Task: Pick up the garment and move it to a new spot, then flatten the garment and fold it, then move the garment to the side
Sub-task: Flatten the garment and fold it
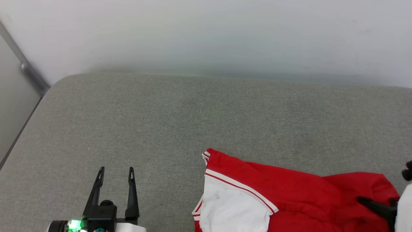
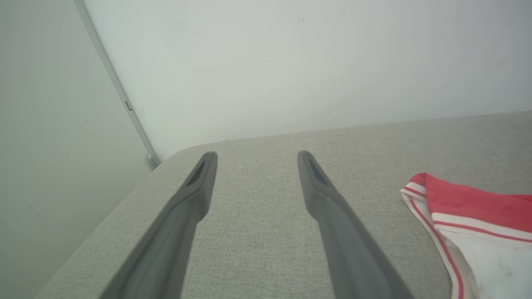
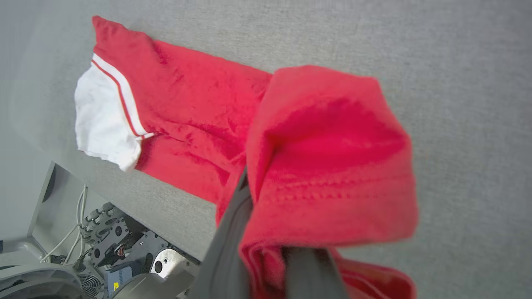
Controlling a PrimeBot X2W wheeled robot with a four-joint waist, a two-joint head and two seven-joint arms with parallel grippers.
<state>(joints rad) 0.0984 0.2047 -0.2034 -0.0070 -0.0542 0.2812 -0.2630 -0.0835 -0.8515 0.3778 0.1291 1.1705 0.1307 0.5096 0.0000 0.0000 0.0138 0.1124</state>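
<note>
right hand (image 1: 373, 205): narrow, nipped onto a bunched red fold of the garment (image 1: 289, 193); in the right wrist view the cloth drapes over both fingers (image 3: 232, 232) and buries the tips.
right hand, head view: at the lower right edge, mostly cut off; one dark finger lies on the red cloth beside a pale bit of forearm.
left hand (image 1: 116, 169): wide apart, holding nothing, at the lower left over bare grey fabric surface (image 1: 161, 112), well apart from the garment.
left hand, extras: green light (image 1: 74, 225) lit at its base; base cut off by the bottom edge.
garment, place: on the grey fabric surface, near the front edge and right of centre in the head view, crumpled, not flat.
garment, parts seen: white sleeve (image 1: 231, 206) with red-and-white striped trim (image 1: 238, 187) at its left end; red body runs right to the gripped fold.
garment, cut off: its lower part runs out of the bottom of the head view; the left wrist view catches just the sleeve corner at the right edge.
garment, hard to tell: the held bit shows a stitched seam, probably the hem; which face is up I cannot tell.
wall (image 1: 206, 32): pale, plain, behind the far edge.
robot base (image 3: 104, 249): fan, cables and metal parts below the front edge in the right wrist view, partly cut off.
</note>
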